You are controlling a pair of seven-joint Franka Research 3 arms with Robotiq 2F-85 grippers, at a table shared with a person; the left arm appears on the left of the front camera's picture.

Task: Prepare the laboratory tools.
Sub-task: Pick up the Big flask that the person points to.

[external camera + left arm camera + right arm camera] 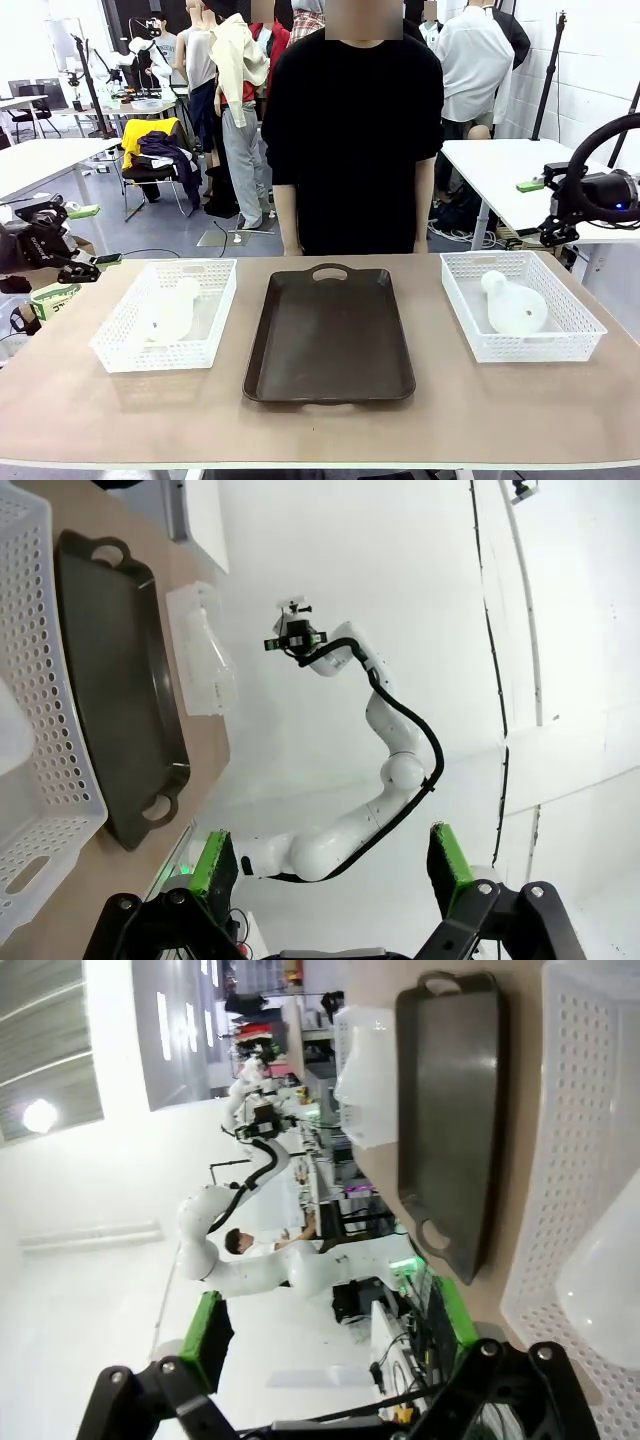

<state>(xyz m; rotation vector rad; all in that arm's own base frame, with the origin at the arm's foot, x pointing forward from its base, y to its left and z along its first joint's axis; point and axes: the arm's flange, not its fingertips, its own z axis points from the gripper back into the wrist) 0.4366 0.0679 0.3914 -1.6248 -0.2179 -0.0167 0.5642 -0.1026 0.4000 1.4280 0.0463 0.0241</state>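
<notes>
Hovering | left hand (330, 865) spread wide | right hand (330, 1330) likewise (both empty)

The right hand (330, 1305) stands open, its green-padded fingers (208, 1338) rising from the bottom edge with nothing between them. On the tabletop (517, 1190) a dark tray (450, 1110) lies between two white baskets. The nearer basket (585, 1110) holds a whitish flask (608, 1270), and the farther basket (362, 1080) sits beyond the tray, with the other white arm (240, 1260) past the tabletop's edge.

Dark tray (330, 340) lies between left basket (150, 358) and right basket (525, 348).
</notes>
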